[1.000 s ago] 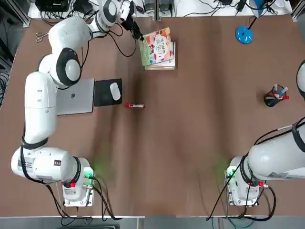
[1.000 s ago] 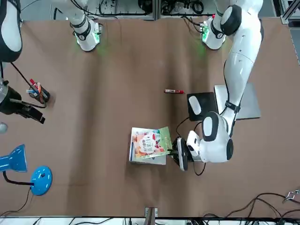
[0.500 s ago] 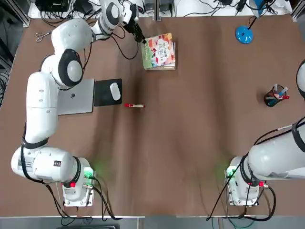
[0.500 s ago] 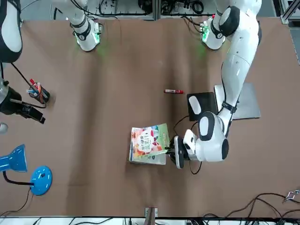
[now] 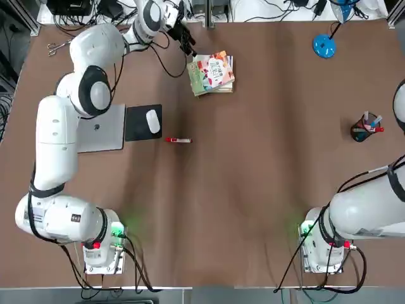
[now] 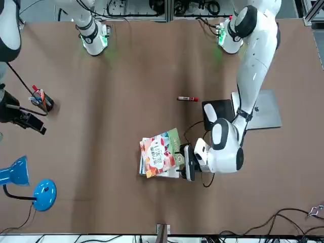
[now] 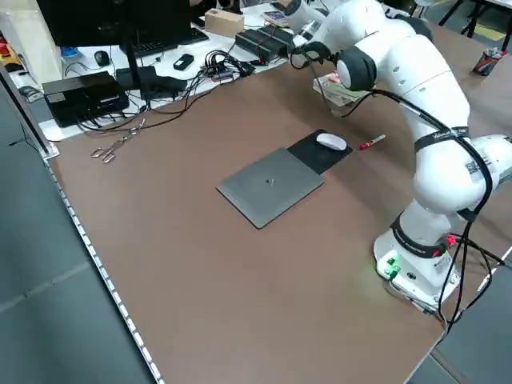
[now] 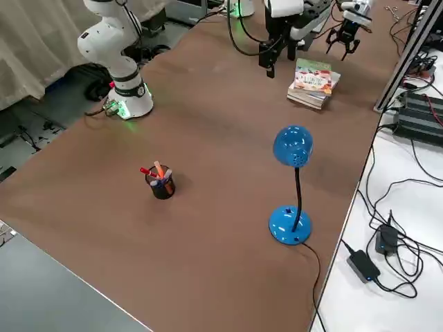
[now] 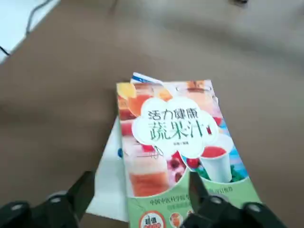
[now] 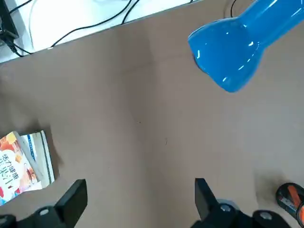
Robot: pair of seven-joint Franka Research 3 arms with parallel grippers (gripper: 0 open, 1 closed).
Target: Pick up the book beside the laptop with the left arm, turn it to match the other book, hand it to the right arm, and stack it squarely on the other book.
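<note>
Left arm's dark two-finger pincer point(image 9: 137, 190): wide open, holding nothing, at the green-spined colourful thin book point(image 5: 216, 71), which lies skewed atop the thicker white-covered book point(image 9: 107, 183). Right arm's dark pincer point(image 10: 142, 194): open, empty, over brown surface point(image 5: 253, 190). Blue glossy lamp point(image 8: 292, 146) stands nearby.

brown tabletop point(image 5: 253, 190); white side desk point(image 8: 387, 270) strewn with black cables; pale curtain point(image 8: 34, 41); grey floor point(image 7: 64, 304)
</note>
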